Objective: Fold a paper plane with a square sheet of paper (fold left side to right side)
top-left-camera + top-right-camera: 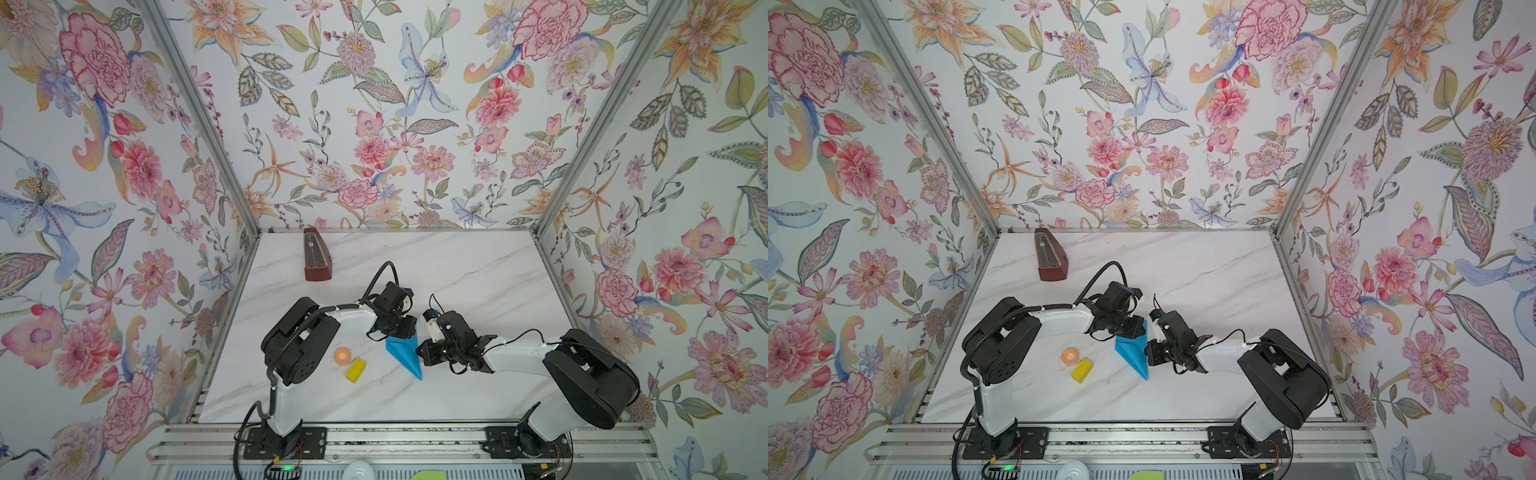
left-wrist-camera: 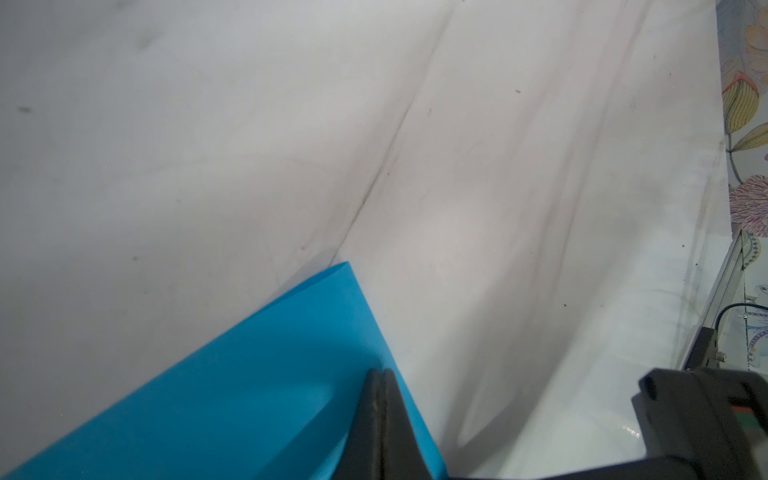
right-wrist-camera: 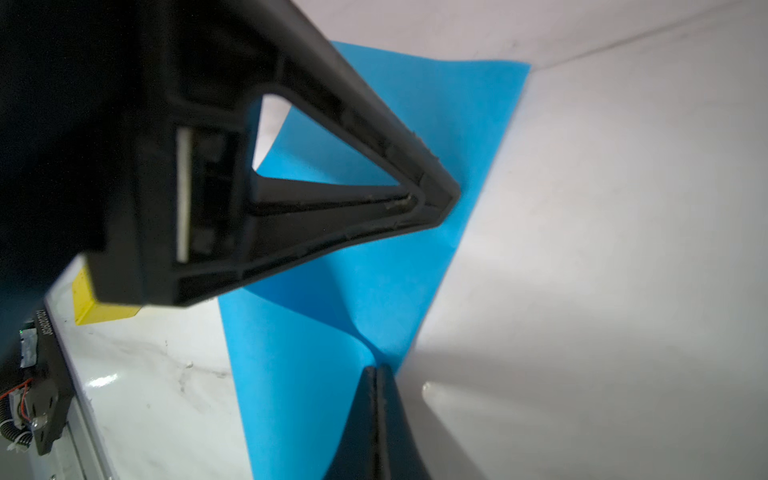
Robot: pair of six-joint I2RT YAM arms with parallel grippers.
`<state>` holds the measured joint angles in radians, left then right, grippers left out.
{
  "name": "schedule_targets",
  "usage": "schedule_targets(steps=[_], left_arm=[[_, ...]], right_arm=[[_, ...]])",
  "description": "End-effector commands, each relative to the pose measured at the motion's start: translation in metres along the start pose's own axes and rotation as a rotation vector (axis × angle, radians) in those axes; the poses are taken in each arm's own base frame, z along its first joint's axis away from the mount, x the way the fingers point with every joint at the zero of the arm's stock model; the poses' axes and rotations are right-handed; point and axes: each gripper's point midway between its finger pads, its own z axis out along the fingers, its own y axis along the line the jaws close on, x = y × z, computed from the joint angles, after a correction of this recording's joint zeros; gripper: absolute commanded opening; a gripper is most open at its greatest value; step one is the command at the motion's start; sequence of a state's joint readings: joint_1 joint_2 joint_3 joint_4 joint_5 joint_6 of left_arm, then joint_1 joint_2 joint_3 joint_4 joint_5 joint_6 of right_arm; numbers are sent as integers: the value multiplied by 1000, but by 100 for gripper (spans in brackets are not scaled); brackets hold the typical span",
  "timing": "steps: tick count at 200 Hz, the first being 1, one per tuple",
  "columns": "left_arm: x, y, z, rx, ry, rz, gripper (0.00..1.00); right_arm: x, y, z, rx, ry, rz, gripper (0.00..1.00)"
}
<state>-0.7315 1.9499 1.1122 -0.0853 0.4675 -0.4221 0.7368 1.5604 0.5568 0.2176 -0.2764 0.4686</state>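
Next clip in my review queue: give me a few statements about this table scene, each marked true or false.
1. The bright blue paper lies as a flat, unfolded square. False: it is creased into a narrow pointed shape.
2. The left gripper and the right gripper both have their fingers closed. True.
3. The small yellow block lies on the blue paper. False: it lies apart, left of the paper in both top views, beside a small orange ball.
4. The brown wooden metronome stands well behind the blue paper, untouched by either gripper. True.
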Motion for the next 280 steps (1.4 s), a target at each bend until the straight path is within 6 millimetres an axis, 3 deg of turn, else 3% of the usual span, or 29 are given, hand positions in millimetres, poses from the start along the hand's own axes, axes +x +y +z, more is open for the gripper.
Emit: schedule_targets(steps=[1, 22, 54, 71, 90, 126, 161, 205, 280], left_arm=[[16, 11, 0, -54, 51, 2, 0], [1, 8, -15, -80, 7, 24, 0], [-28, -3, -56, -120, -92, 62, 0], [-31, -11, -71, -114, -109, 64, 1], [-19, -20, -77, -97, -101, 61, 0], [20, -36, -69, -77, -47, 53, 0], [53, -38, -55, -63, -15, 13, 0], [64, -36, -45, -59, 14, 12, 0], [78, -8, -39, -176, 64, 19, 0]], right_arm=[[19, -16, 5, 49, 57, 45, 0], [22, -18, 6, 55, 60, 63, 0], [24, -17, 8, 61, 55, 102, 0], [23, -16, 9, 70, 51, 107, 0], [20, -15, 11, 77, 49, 113, 0], [20, -15, 13, 85, 50, 115, 0], [20, -16, 14, 92, 50, 117, 0], [21, -16, 14, 92, 59, 111, 0], [24, -20, 15, 96, 73, 114, 0]])
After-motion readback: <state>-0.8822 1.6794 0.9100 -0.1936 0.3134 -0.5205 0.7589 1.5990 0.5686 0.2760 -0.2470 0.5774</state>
